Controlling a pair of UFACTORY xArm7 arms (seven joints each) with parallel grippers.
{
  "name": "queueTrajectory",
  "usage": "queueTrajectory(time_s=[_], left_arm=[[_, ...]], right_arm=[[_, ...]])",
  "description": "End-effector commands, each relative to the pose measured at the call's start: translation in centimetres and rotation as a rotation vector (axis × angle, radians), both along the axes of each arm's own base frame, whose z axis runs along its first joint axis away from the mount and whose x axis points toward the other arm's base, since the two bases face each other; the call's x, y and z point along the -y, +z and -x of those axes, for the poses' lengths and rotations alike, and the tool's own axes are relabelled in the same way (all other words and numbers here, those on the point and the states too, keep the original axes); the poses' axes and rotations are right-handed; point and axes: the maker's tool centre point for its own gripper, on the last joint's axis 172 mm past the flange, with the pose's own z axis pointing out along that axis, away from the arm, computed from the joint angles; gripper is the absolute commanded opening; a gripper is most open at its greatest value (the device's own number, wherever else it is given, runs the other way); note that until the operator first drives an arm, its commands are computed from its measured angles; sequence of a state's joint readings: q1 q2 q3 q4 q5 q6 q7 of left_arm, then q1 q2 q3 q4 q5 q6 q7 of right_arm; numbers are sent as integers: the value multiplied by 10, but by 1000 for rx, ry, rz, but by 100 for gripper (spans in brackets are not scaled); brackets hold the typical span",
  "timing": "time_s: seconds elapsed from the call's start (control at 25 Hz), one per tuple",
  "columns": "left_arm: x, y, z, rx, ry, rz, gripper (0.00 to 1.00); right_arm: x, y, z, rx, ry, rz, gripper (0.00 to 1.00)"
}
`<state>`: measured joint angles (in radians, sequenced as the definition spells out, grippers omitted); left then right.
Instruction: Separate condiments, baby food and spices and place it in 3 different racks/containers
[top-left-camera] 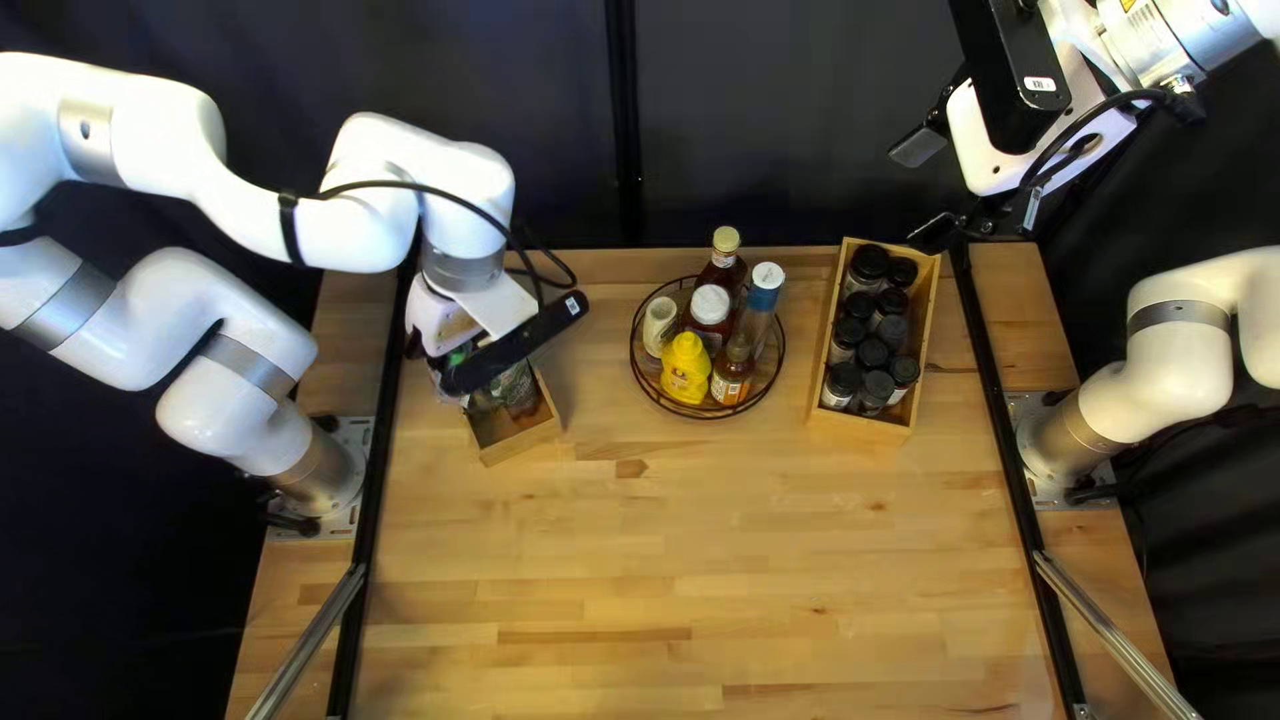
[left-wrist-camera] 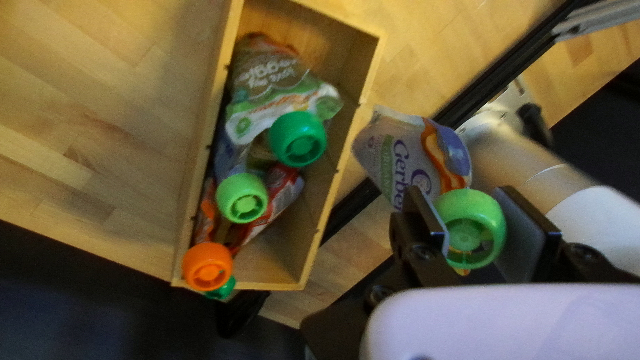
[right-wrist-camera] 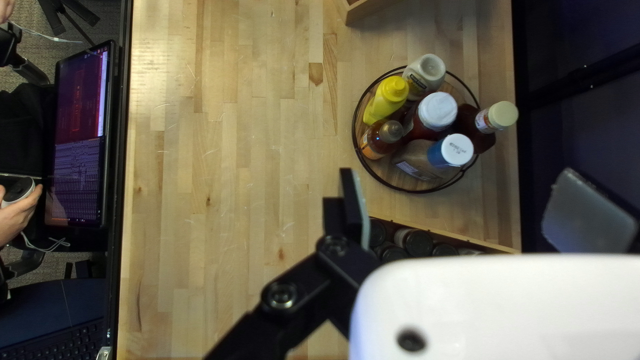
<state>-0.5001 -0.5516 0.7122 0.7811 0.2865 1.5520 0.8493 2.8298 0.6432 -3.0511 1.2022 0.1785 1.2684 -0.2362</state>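
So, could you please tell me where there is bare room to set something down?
The widest patch is the near part of the table, between the black rails. Narrower gaps flank the round rack, toward the pouch box and jar box. Crowded: inside the rack and jar box, and around the pouch box, where my left gripper holds a pouch.
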Motion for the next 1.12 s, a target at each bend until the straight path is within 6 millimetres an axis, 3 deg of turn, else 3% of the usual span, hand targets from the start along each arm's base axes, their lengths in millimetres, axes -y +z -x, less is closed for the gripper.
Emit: queueTrajectory(time_s=[0.04,0.24,0.28,0.32,0.36,0.4,0.76,1.12], left_arm=[[-10,-12,-2,-9,-18,6,0],[-14,-29,-9,-19,-28,15,0],[-15,-34,-11,-23,-31,17,12],[-14,-36,-13,-25,-31,17,65],[-14,-37,-15,-23,-28,18,94],[-14,-37,-17,-19,-25,20,100],[4,-12,-39,81,79,-11,100],[78,-3,-107,346,392,-101,100]], right_arm=[[0,0,0,0,0,0,100],[0,0,0,0,0,0,100],[0,0,0,0,0,0,100],[0,0,0,0,0,0,100],[0,0,0,0,0,0,100],[0,0,0,0,0,0,100],[0,0,0,0,0,0,100],[0,0,0,0,0,0,100]])
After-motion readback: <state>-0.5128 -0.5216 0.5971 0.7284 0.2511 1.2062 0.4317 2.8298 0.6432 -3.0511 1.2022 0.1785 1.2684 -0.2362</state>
